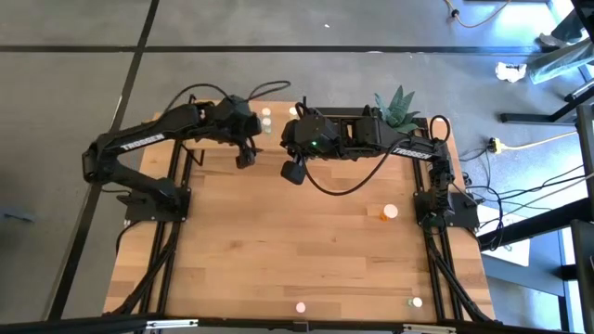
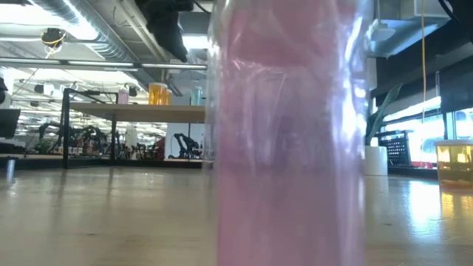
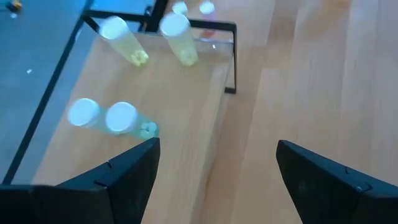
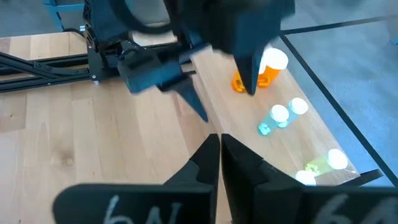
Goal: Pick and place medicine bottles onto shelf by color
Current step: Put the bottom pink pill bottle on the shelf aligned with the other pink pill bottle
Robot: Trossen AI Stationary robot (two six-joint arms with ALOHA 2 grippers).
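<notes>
The shelf (image 1: 269, 123) stands at the table's far edge. It shows in the left wrist view (image 3: 186, 106) with two yellowish bottles (image 3: 180, 40) and two green bottles (image 3: 121, 119) on it. The right wrist view shows an orange bottle (image 4: 268, 70) there too. My left gripper (image 1: 244, 156) hangs open and empty (image 3: 217, 162) over the shelf's near edge. My right gripper (image 1: 294, 171) is shut and empty (image 4: 219, 152) just to its right, above the table. An orange bottle (image 1: 388, 212), a pink bottle (image 1: 300, 306) and a greenish bottle (image 1: 415, 301) stand on the tabletop.
A plant in a white pot (image 1: 399, 109) stands at the far right, beside the right arm. The pink bottle stands right before the low camera (image 2: 288, 140) and hides much of that view. The middle of the table is bare wood (image 1: 278, 241).
</notes>
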